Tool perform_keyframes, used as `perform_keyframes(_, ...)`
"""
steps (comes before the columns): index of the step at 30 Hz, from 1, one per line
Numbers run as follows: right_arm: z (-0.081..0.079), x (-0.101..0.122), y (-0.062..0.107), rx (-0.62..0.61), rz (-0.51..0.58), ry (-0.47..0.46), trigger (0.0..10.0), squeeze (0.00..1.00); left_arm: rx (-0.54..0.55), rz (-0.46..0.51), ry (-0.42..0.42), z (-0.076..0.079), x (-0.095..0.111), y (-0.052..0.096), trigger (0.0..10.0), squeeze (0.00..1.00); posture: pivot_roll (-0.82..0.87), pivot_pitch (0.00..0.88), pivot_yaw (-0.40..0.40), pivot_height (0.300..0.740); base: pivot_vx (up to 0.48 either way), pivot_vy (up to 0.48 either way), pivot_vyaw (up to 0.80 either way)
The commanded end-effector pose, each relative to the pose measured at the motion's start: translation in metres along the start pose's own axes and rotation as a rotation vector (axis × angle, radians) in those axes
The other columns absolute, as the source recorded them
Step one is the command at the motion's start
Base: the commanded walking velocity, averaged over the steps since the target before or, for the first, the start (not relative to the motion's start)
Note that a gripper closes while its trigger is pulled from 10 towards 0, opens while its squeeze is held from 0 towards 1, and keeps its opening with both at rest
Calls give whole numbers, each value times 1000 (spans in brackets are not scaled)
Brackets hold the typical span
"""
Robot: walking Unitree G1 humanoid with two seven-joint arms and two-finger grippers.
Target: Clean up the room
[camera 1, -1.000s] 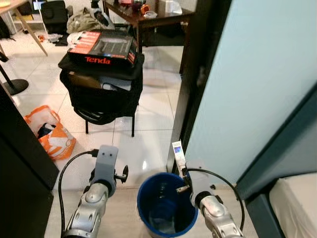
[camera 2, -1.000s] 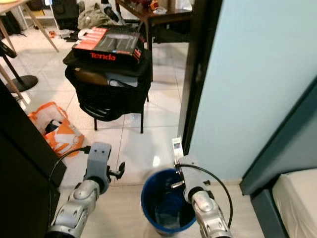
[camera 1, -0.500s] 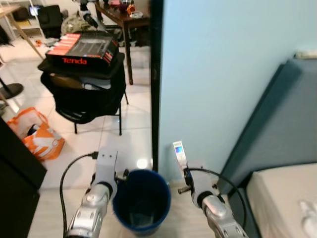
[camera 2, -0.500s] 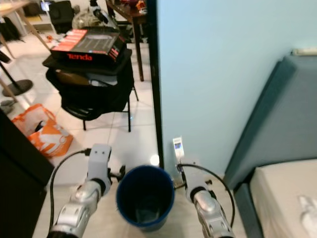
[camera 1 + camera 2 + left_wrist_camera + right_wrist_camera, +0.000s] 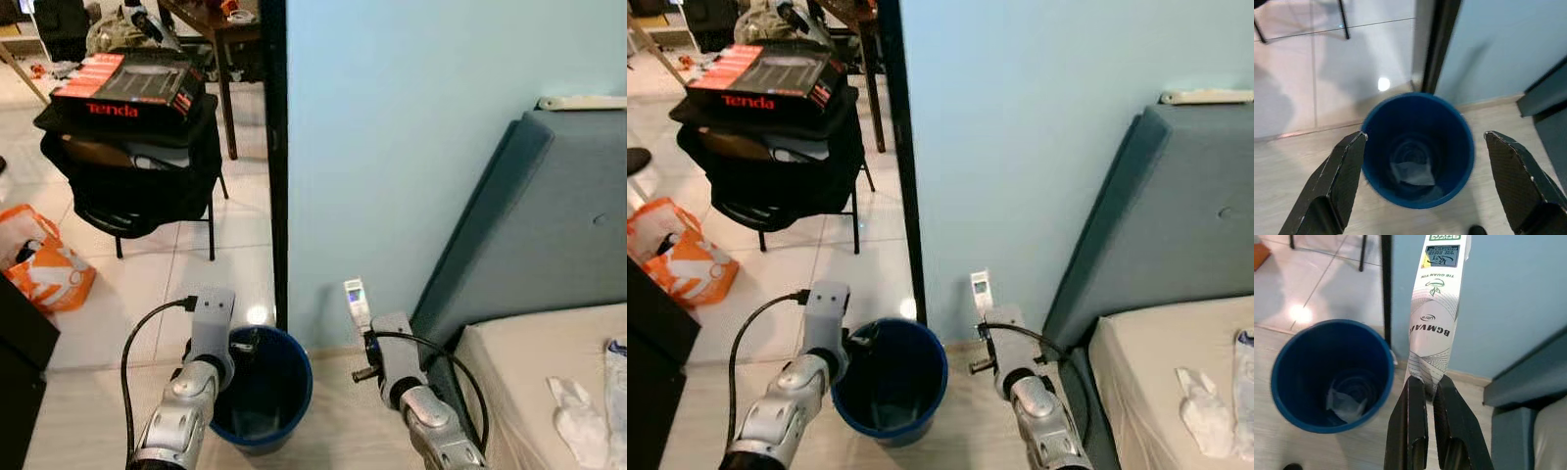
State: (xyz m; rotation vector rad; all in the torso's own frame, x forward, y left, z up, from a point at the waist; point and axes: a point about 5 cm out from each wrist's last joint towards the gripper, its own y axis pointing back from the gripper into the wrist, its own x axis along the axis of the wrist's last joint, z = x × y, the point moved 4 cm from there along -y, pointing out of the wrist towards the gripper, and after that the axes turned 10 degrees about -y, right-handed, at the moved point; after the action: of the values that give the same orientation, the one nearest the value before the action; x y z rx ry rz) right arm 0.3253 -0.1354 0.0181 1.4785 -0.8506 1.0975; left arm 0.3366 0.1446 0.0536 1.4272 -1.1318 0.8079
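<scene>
right wrist view: fingers (image 5: 1422, 421) pinch a packet (image 5: 1436, 308); left fingers (image 5: 1344, 166) wide.

A white printed sachet (image 5: 1436, 328) stands upright, pinched at its lower end, beside a round blue bin (image 5: 1332, 374) on the floor holding crumpled wrappers.

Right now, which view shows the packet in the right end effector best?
The right wrist view: the white printed packet stands large between the shut fingers of the right end effector, its lettering legible. Both eye views show it small, sticking up above the arm, right of the blue bin.
</scene>
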Motion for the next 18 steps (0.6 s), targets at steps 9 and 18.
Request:
perform_keyframes(9, -3, -2, 0, 13, -4, -14, 10000, 0, 3, -13, -4, -2, -6, 2, 10000, 0, 15, 118, -22, 732, 0, 337, 0)
perform_keyframes(18, -4, -2, 0, 15, -2, -12, 10000, 0, -13, 14, -29, 3, -1, 2, 10000, 0, 15, 112, -17, 732, 0, 0, 0)
